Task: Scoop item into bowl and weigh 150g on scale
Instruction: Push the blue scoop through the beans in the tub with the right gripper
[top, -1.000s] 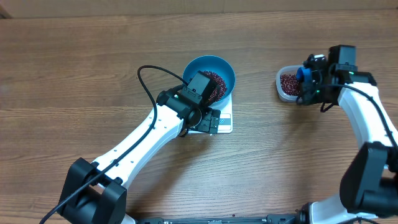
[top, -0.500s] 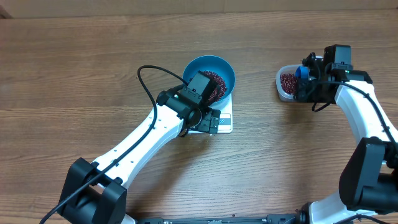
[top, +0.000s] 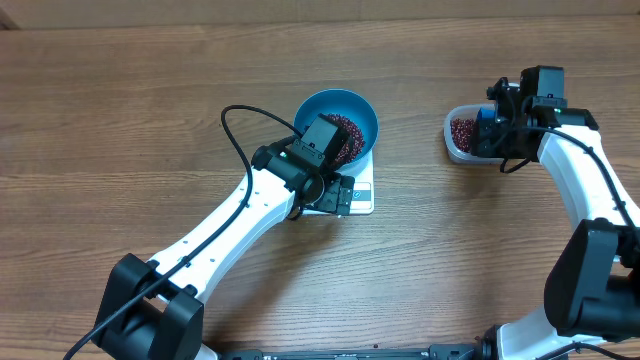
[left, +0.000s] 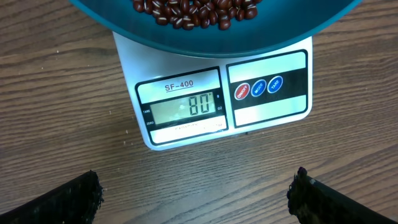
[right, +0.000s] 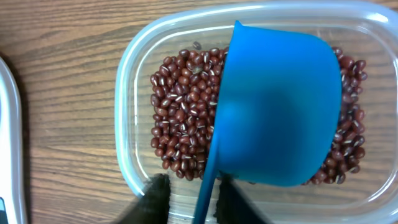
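Observation:
The blue bowl (top: 364, 110) sits on the white scale (left: 267, 115), whose display reads 80. Red-brown beans (left: 199, 11) lie in the bowl, and more beans (right: 183, 112) fill a clear tub (right: 127, 81) at the right. My left gripper (left: 196, 202) hangs open over bare table just in front of the scale. A blue scoop (right: 280, 106) lies tipped in the tub on the beans. My right gripper (right: 193, 186) straddles its thin handle, jaws slightly apart, with a gap showing on the left side of the handle.
The left arm's black cable (top: 235, 130) loops over the table left of the bowl. A white edge (right: 9, 143) shows at the left border of the right wrist view. Bare wooden table (top: 450, 260) surrounds the scale and tub.
The right gripper has shifted a little toward the far side over the tub, and its jaws have loosened around the scoop handle. The left arm, bowl and scale have not moved.

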